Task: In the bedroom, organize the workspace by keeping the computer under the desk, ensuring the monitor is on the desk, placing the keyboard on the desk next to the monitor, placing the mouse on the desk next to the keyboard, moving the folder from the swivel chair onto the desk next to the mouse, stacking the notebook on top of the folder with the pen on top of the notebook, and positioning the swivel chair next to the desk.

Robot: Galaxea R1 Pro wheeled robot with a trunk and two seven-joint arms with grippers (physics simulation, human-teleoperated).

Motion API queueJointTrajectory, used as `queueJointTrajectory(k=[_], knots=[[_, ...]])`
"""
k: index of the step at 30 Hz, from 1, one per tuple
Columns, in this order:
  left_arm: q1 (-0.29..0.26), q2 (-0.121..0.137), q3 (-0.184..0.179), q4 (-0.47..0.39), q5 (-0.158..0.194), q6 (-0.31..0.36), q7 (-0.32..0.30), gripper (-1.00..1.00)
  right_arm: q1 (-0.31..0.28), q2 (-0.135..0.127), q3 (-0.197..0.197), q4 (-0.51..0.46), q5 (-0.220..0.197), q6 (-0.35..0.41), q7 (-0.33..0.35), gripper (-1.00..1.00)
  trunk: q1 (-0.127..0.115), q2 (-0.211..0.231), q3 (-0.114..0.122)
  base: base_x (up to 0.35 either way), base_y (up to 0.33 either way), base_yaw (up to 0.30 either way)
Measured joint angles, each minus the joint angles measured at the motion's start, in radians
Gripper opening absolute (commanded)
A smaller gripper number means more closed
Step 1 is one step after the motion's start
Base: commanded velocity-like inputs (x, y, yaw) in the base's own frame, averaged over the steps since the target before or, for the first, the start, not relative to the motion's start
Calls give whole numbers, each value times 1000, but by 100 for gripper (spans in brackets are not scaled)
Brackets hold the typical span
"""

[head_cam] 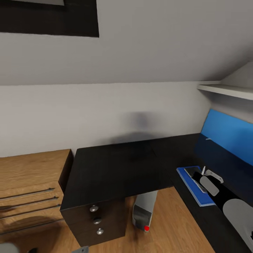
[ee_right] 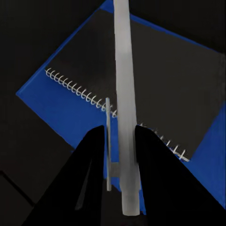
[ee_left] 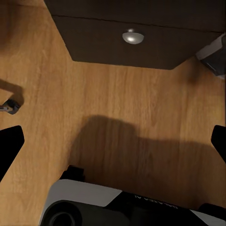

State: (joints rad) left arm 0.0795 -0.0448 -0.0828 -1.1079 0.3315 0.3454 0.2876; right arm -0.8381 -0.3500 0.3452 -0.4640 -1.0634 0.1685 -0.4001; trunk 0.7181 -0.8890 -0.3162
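- White pen (ee_right: 126, 94) pinched in right hand (ee_right: 120, 134), held over the notebook (ee_right: 155, 75).
- Notebook lies on blue folder (head_cam: 192, 186), on the bench (head_cam: 116, 168).
- Left hand (ee_left: 113, 141) spread above floor.
- Judged next: lower, release pen.

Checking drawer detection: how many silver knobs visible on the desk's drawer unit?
3, stacked on the desk drawer unit front: top knob, middle knob, bottom knob. None look hidden.

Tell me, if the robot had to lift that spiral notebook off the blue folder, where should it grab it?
Probably by a free edge away from the coil. The notebook lies flat on the folder, so fingers would come from above and pinch an edge; the right gripper holds the pen now.
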Motion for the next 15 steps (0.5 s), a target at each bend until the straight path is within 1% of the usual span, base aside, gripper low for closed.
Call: queueJointTrajectory(k=[5, 8, 9, 11, 15], knots=[[0, 0, 0, -2, 0, -8, 0, 100, 0, 2, 3, 0, 1, 0, 2, -100, 0, 0, 0, 0, 0, -76], [0, -1, 0, -4, 1, -33, -3, 100, 0, 3, 4, -1, 1, 0, 3, -100, 0, 0, 0, 0, 0, -21], [0, -1, 0, -4, 1, -57, -4, 100, 0, 4, 5, -2, 1, 0, 3, -100, 0, 0, 0, 0, 0, -7], [0, -1, 0, -5, 2, -84, -4, 100, 0, 4, 8, -3, 2, 0, 4, -100, 0, 0, 0, 0, 0, -2], [0, -1, -1, -5, 2, -92, -4, 100, 0, 5, 8, -4, 2, -1, 4, -100, 0, 0, 0, 0, 0, -1]])
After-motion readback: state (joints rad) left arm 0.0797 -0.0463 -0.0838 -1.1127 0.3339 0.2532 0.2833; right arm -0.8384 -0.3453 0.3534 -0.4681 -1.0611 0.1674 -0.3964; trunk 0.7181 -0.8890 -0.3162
